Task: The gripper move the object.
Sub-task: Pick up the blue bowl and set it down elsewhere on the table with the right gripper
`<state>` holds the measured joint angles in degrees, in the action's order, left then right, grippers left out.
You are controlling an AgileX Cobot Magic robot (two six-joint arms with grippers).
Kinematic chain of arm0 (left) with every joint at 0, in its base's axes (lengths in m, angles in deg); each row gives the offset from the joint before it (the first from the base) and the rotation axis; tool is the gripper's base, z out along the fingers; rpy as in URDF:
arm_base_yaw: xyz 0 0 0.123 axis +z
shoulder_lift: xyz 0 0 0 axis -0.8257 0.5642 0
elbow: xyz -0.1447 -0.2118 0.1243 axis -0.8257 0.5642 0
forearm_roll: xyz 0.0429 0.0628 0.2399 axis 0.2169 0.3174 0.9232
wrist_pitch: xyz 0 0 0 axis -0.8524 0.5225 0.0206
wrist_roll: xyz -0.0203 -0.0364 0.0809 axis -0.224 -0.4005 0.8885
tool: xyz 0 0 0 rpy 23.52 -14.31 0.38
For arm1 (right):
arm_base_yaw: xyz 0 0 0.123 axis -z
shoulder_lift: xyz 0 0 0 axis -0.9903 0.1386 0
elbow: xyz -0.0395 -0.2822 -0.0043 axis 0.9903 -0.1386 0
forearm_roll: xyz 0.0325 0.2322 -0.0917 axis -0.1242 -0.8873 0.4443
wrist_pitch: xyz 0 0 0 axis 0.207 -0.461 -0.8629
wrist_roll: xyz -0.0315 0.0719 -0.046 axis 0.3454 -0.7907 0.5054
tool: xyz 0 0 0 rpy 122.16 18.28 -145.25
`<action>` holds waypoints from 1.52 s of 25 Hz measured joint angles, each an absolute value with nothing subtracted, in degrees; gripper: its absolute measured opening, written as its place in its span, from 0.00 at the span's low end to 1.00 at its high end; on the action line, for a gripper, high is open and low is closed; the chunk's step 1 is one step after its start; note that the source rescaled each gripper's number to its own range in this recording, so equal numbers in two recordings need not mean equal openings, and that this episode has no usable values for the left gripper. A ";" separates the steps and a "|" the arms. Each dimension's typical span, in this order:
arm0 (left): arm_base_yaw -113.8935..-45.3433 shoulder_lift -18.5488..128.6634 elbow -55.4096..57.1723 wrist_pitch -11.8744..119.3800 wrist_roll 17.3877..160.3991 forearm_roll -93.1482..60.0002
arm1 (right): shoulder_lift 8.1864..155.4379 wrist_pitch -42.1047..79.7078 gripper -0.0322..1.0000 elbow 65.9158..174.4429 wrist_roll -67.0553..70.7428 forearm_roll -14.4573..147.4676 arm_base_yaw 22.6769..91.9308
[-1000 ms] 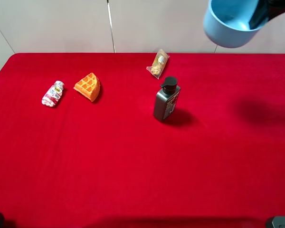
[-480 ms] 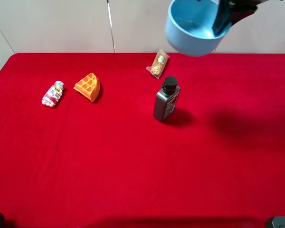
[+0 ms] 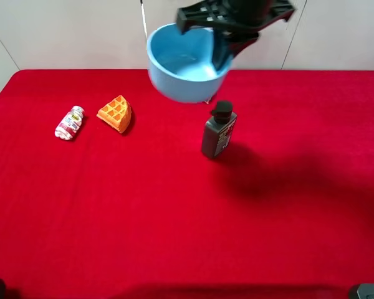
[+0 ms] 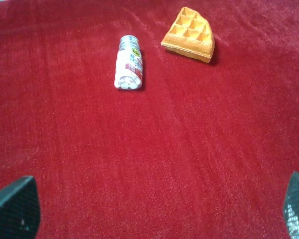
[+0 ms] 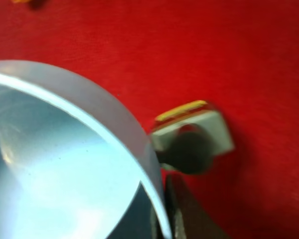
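The light blue bowl (image 3: 186, 64) hangs in the air above the back of the red table, tilted, just left of and behind the dark grey pump bottle (image 3: 218, 129). My right gripper (image 3: 223, 51) is shut on the bowl's right rim, one dark finger inside the bowl. In the right wrist view the bowl (image 5: 65, 164) fills the frame beside a dark finger (image 5: 185, 215), with the pump bottle (image 5: 192, 142) to the right of it, blurred. My left gripper (image 4: 154, 214) is open and empty, high over the cloth, its fingertips at the corners of the left wrist view.
An orange waffle wedge (image 3: 116, 113) and a small white and pink bottle (image 3: 69, 122) lie at the back left; both show in the left wrist view, the waffle (image 4: 189, 35) and the bottle (image 4: 128, 69). A red cloth (image 3: 174, 218) covers the table.
My right gripper has carried the blue bowl leftwards and lower, from the upper right corner to above the table beside the pump bottle. The bowl now hides the small snack packet.
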<state>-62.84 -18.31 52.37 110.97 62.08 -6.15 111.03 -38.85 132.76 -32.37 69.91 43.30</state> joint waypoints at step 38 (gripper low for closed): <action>-62.84 -18.31 52.37 110.97 62.08 -6.15 | 135.49 -29.71 0.03 141.32 -24.61 69.84 39.42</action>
<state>-62.84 -18.31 52.37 110.97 62.08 -6.15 135.49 -29.71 141.32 -24.61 69.84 39.42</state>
